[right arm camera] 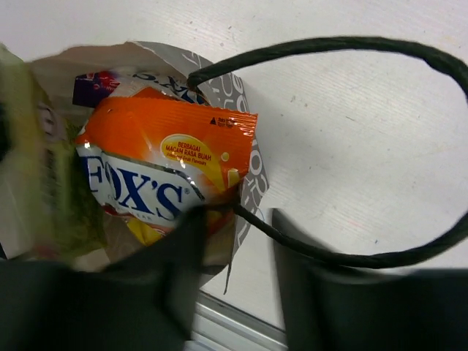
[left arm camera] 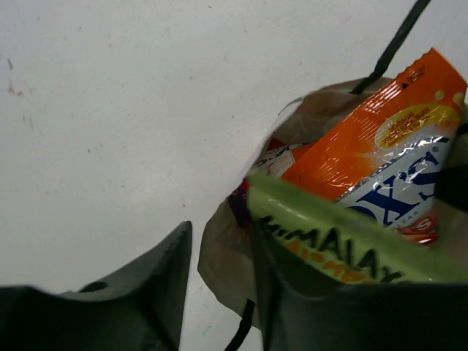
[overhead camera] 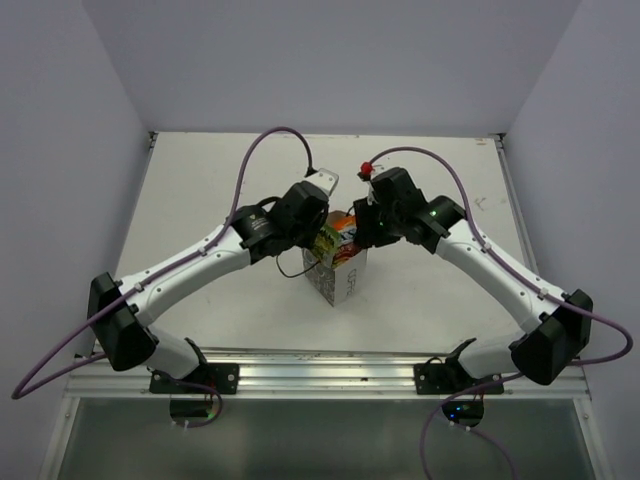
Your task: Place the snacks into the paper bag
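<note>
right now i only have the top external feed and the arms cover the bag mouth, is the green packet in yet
Observer: The left wrist view shows the pale green packet at the mouth of the paper bag, beside the orange packet. I cannot tell how deep it sits.
Operator: is the left gripper clamped on it
Observer: No. The left gripper is open, with the bag's rim showing between its fingers.
Operator: what about the right one
Observer: The right wrist view shows the right gripper open too, with a black cord handle crossing the gap between its fingers.
</note>
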You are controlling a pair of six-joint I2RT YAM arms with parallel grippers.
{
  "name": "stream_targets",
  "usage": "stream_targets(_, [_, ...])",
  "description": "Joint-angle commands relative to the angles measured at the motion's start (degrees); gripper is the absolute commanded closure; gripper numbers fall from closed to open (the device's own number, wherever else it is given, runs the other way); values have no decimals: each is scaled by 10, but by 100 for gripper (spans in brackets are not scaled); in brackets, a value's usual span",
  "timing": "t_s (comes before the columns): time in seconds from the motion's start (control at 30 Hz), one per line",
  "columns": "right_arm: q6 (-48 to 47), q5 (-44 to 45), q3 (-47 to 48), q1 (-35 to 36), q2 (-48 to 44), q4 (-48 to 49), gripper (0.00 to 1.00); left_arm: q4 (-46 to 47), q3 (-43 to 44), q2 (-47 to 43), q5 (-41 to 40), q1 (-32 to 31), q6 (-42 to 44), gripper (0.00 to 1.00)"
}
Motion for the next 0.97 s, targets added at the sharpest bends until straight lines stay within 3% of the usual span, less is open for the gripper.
stream_targets(0.0, [-16, -16, 50, 7, 1, 1, 45, 53, 21, -42, -11, 1, -5, 51])
stream_targets(0.07, [-23, -11, 81, 7, -7, -9, 11, 79, 37, -56, -24, -1, 3, 28])
stream_targets(0.1, [-23, -7, 91, 7, -12, -15, 1, 85, 59, -68, -30, -2, 5, 25])
stream_targets(0.13, [-24, -4, 100, 7, -26, -17, 1, 90, 68, -73, -36, -4, 9, 22])
stream_targets(0.2, [-24, 5, 120, 6, -43, -19, 1, 100, 90, -82, -52, -5, 14, 4])
stream_targets(0.37, [-7, 88, 141, 6, -92, -50, 1, 122, 101, -107, -114, -5, 15, 0])
stream_targets(0.47, [-7, 237, 158, 6, -93, -110, 1, 135, 67, -121, -146, 19, 19, 0])
stream_targets(0.6, [-10, 438, 131, 3, -84, -179, 1, 135, 32, -112, -58, 158, -2, 0])
stream_targets(0.63, [-8, 499, 122, 0, -84, -183, 1, 138, 26, -111, -1, 228, -18, 0])
stream_targets(0.8, [-6, 515, 100, -6, -106, -171, 1, 191, -11, -111, 133, 399, -48, 0])
stream_targets(0.93, [-21, 497, 76, -11, -133, -140, 1, 222, -16, -102, 178, 440, -33, 0])
